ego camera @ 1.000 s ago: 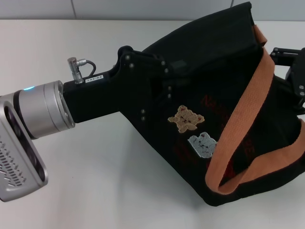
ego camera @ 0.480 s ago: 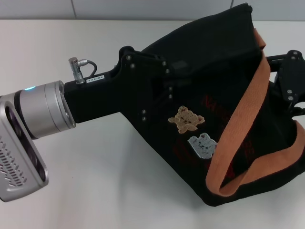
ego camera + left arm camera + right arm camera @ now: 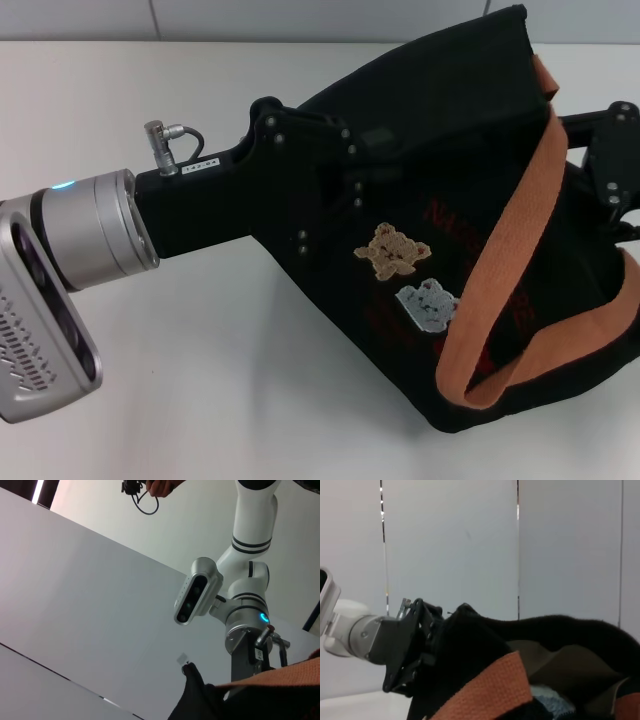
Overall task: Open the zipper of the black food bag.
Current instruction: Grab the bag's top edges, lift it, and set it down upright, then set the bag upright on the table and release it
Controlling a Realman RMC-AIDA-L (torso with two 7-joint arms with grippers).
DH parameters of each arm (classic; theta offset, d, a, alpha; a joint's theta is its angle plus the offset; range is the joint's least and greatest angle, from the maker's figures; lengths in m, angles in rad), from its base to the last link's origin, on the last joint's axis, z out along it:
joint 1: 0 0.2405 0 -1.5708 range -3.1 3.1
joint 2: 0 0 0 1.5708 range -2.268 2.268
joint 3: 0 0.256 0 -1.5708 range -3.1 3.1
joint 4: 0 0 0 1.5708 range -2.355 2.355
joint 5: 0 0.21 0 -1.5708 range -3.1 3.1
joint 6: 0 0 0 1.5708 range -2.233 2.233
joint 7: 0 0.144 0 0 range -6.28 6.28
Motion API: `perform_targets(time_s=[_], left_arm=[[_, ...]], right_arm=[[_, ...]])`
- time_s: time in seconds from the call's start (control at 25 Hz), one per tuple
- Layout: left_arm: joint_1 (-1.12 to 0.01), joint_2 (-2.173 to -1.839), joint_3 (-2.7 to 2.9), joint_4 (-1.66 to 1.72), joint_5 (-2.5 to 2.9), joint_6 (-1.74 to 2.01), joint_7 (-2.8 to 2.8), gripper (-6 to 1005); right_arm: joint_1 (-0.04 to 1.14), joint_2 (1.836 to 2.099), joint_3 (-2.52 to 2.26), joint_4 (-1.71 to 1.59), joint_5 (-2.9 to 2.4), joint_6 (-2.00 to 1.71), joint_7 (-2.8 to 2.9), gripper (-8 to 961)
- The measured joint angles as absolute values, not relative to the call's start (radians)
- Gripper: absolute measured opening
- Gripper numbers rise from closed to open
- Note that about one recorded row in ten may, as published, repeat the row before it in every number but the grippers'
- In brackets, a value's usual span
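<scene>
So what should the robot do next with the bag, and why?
Probably draw the right gripper a little farther along the black food bag, since its mouth already gapes in the right wrist view while the left gripper braces the other end.

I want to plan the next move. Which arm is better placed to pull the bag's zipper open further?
Probably the right. The left hand is pressed against the bag at its left end, seemingly steadying it. The right hand sits at the bag's far right edge by the mouth, which already gapes there. The zipper pull itself is not visible.

left gripper (image 3: 335, 165) fingertips concealed against black food bag (image 3: 470, 200); right gripper (image 3: 612, 160) cropped by frame edge; zipper unseen.
</scene>
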State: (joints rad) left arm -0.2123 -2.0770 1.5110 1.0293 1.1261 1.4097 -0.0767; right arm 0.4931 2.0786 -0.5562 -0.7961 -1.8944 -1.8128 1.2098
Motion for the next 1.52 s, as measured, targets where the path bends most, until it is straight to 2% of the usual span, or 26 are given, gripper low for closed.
perform_targets(time_s=[0.4,0.76,1.28,1.36,1.52], left_arm=[[-0.212,-2.077,1.511,1.029,1.126,1.405,-0.077,100],[-0.212,-2.078,1.507,1.029,1.121,1.402,-0.077,100],[-0.212,-2.078,1.499,1.014,1.111,1.385,-0.08,100],[-0.212,-2.078,1.497,0.953,1.053,1.378,-0.08,100],[-0.223,-2.079,1.497,0.799,0.938,1.4,-0.053,100]], right_arm=[[0.438,2.063,-0.558,-0.798,-1.873,-1.831,1.229,104],[0.355,2.037,-0.547,-0.826,-2.006,-1.879,1.254,119],[0.273,2.038,-0.416,-0.871,-2.127,-1.93,1.296,139],[0.277,2.029,-0.301,-0.829,-2.085,-1.992,1.322,142],[0.27,2.027,-0.221,-0.789,-2.007,-2.019,1.324,148]])
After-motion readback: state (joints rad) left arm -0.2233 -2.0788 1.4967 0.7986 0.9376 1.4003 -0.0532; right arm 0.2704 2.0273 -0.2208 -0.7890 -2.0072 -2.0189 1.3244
